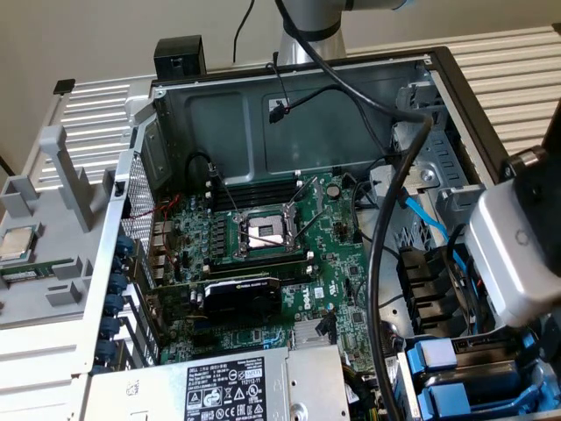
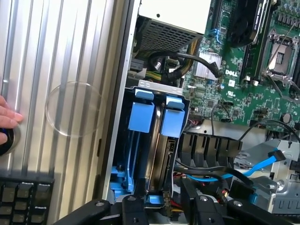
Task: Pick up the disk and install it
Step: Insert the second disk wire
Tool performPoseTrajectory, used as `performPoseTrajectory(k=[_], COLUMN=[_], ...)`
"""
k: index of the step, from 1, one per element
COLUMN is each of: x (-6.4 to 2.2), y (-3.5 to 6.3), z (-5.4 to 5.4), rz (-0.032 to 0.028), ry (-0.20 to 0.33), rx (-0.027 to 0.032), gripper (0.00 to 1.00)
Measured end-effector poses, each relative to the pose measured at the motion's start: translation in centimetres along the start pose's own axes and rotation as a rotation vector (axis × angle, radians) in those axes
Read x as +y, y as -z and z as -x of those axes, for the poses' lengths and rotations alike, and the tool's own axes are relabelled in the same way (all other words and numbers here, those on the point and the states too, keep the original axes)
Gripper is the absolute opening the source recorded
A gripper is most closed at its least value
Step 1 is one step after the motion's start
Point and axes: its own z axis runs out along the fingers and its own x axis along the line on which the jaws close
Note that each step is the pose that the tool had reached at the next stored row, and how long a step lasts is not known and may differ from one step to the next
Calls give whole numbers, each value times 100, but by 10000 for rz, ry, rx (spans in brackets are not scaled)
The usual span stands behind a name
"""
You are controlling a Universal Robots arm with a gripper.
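Observation:
The disk (image 2: 161, 157) stands on edge in the drive cage (image 2: 157, 85), its silver side showing below a blue carrier handle (image 2: 172, 119). A second blue-fronted carrier (image 2: 140, 115) sits in the slot beside it. My gripper (image 2: 167, 211) hovers over the disk's near end. Its black fingers (image 2: 135, 208) stand apart, one on each side of the disk's slot, with gaps showing, so it is open. In the exterior view the arm's white wrist housing (image 1: 513, 254) hangs above the blue carriers (image 1: 436, 360) at the case's lower right.
The motherboard (image 1: 263, 237) with an open CPU socket fills the case, and the grey power supply (image 1: 237, 386) lies at its front. Black and blue cables (image 2: 243, 171) run beside the cage. A person's hand (image 2: 7, 122) rests on the ribbed panel, near a keyboard (image 2: 23, 197).

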Motion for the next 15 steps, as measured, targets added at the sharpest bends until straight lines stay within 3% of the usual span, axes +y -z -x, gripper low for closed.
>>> performPoseTrajectory(k=[15], x=[4], y=[-38], z=[-10], rz=[2], ry=[12], rx=[3], gripper=[42])
